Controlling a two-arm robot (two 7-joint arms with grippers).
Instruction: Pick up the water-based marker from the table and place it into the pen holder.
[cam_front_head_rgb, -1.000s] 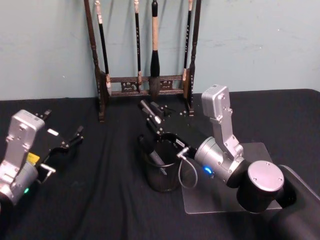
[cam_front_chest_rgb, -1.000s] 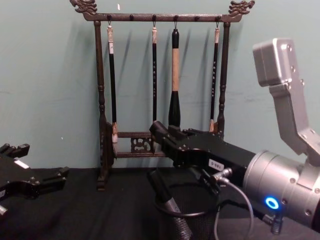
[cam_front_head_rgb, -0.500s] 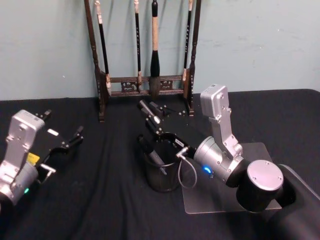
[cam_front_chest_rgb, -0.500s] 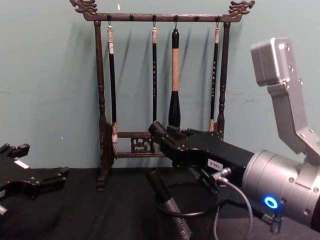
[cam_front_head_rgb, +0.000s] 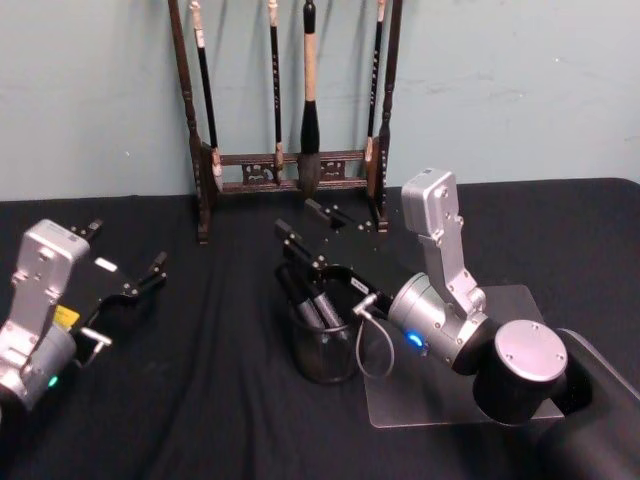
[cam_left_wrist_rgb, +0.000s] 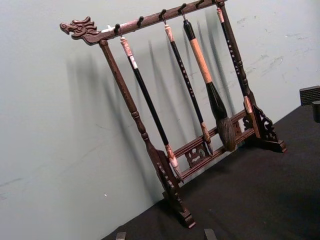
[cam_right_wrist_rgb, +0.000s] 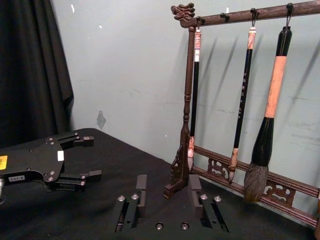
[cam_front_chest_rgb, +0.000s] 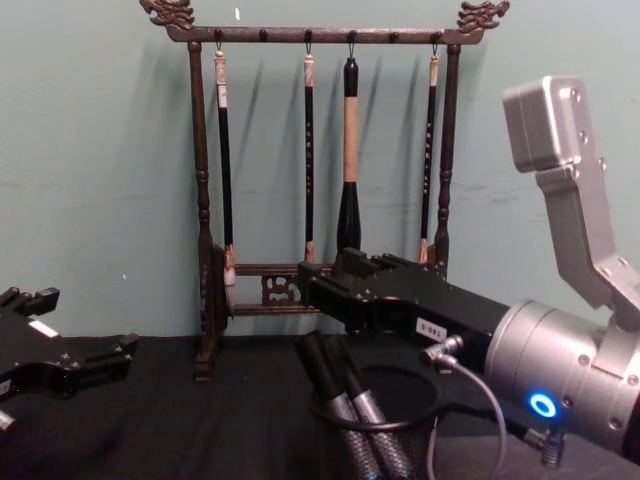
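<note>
Table (cam_front_head_rgb: 220, 400): flat top under a matte black cloth, with soft folds in the cloth in front of the pen holder.
Pen holder (cam_front_head_rgb: 325, 345): black wire-mesh cup with a solid rim, standing on the table in front of the brush rack.
Water-based marker (cam_front_head_rgb: 325, 308): inside the pen holder, leaning toward the rim on the brush-rack side; a second dark pen (cam_front_head_rgb: 300, 298) leans just beside it.
Right gripper (cam_front_head_rgb: 308, 228): hangs above the far rim of the pen holder, fingers spread apart and holding nothing; the marker is released.
Left gripper (cam_front_head_rgb: 125, 275): well to the left of the pen holder, low over the table, fingers apart and empty.
Brush rack (cam_front_head_rgb: 290, 160): dark wood, behind the pen holder at the far edge of the table, four brushes hanging from it.
Grey plate (cam_front_head_rgb: 440, 385): flat on the table, just to the right of the pen holder, under the right arm.
Wall (cam_front_head_rgb: 520, 80): pale green, plain, behind the brush rack.
Curtain (cam_right_wrist_rgb: 30, 70): black, hanging beyond the left gripper in the right wrist view.
</note>
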